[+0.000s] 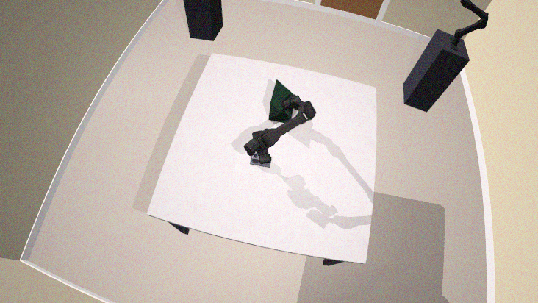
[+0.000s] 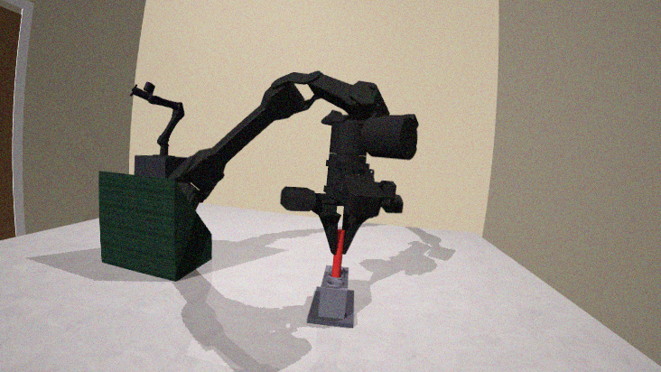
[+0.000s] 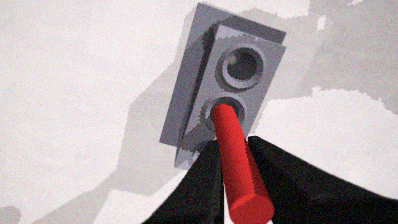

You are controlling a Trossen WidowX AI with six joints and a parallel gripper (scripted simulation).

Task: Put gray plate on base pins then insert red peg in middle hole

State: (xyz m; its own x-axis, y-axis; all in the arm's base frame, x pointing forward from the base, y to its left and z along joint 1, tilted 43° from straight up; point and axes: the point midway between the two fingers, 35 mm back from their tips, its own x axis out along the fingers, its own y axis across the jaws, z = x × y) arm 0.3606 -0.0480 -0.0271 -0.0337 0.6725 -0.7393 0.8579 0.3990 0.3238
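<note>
The gray plate (image 2: 331,302) (image 3: 254,95) lies over the darker gray base (image 1: 260,164) (image 2: 314,319) (image 3: 183,85); whether it is fully seated is hard to tell. My gripper (image 2: 339,251) (image 3: 233,141) is shut on the red peg (image 2: 337,265) (image 3: 237,160), above the plate. The peg is slightly tilted in the exterior view. Its lower end is at the plate's middle hole; I cannot tell if it is inside. In the wrist view a far ringed hole is uncovered, while the near end of the plate is partly hidden by a finger. The arm hides the peg in the top view.
The white table (image 1: 210,180) (image 2: 462,314) carries the arm's dark green mount (image 1: 278,101) (image 2: 136,226) behind the work area. A second small arm stands on a dark pedestal (image 1: 433,71) away from the table. Arm shadows fall across the tabletop.
</note>
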